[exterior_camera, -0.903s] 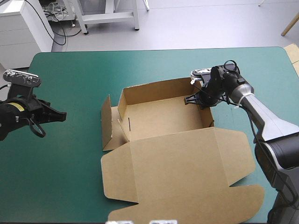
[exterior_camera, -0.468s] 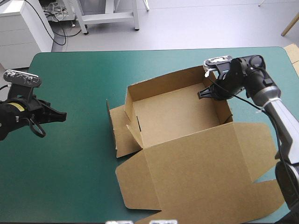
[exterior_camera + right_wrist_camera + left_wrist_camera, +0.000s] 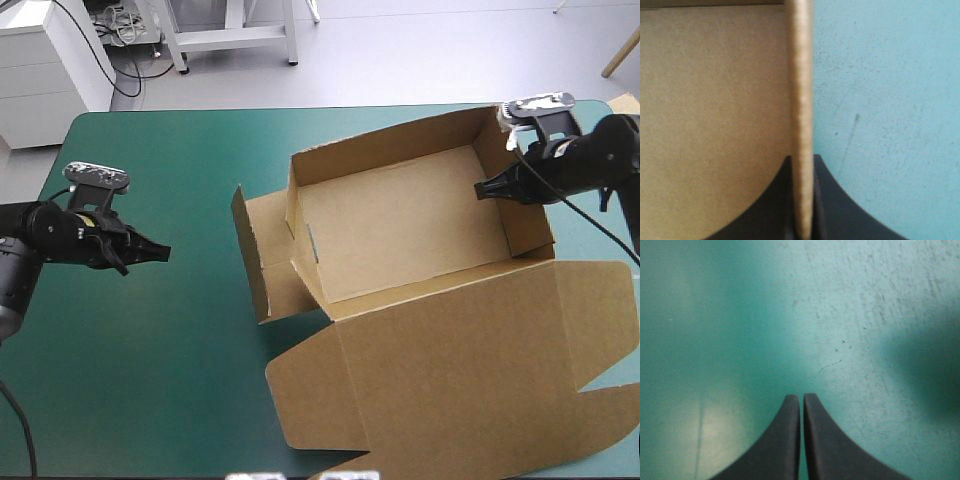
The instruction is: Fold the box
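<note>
The brown box (image 3: 400,230) stands as an open tray right of the table's middle, its walls raised. Its lid (image 3: 460,370) lies flat toward the front edge, and a side flap (image 3: 262,250) hangs out on the left. My right gripper (image 3: 487,189) is shut on the box's right wall. In the right wrist view the wall's edge (image 3: 801,75) runs straight out from between the right gripper (image 3: 802,162). My left gripper (image 3: 160,255) hovers shut over bare cover, well left of the box. The left gripper (image 3: 802,398) holds nothing.
The teal-green cover (image 3: 150,350) lies bare over the table's left half and along its far side. The lid's right part reaches the table's right edge. A pale strip of board (image 3: 626,102) shows beyond the far right corner.
My right gripper has pulled the box to the right and toward the far edge, the lid sliding along with it. The left gripper has moved right, closer to the box.
</note>
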`<state>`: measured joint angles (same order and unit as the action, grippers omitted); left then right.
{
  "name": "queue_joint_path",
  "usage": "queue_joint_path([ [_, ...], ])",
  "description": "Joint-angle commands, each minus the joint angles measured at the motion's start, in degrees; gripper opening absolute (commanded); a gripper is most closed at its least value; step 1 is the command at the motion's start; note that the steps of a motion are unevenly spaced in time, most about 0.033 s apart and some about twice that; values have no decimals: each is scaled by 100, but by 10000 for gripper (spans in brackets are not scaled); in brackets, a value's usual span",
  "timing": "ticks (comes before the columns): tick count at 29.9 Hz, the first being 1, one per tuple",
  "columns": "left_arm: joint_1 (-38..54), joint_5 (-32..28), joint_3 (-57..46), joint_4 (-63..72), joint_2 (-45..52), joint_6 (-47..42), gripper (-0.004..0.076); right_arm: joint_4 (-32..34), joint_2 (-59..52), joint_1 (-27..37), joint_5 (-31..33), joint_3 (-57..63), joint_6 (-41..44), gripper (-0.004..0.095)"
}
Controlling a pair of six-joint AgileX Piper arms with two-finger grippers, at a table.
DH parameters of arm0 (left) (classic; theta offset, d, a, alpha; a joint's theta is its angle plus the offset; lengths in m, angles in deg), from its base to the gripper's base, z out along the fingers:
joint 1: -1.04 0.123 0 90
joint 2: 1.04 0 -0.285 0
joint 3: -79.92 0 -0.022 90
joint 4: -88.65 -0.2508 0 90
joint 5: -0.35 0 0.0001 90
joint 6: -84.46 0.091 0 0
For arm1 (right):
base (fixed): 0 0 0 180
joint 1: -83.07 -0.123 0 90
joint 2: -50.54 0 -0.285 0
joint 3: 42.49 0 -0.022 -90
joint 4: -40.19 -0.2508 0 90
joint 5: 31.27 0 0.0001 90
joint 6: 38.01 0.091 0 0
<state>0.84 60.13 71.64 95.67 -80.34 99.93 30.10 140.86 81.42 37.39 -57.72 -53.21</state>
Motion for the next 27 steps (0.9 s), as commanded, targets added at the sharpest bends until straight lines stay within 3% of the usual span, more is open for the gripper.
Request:
queue_joint_path([
  [1, 233, -219, 122, 890, -223, 565, 13, -426, -465, 298, -177, -135, -211, -22],
  [7, 1138, -140, 122, 3026, -940, 1945, 13, -561, -711, 471, -177, -135, -297, -21],
  [12, 1418, 288, 122, 3495, -1481, 2617, 11, -656, -722, 471, -177, -135, -297, -21],
  [18, 1427, 290, -31, 4009, -1987, 2867, 7, -1166, -722, 471, -281, -135, -391, -21],
  [27, 1427, 559, -1274, 7188, -2173, 5509, 29, -1344, -722, 471, -303, -135, -471, -22],
])
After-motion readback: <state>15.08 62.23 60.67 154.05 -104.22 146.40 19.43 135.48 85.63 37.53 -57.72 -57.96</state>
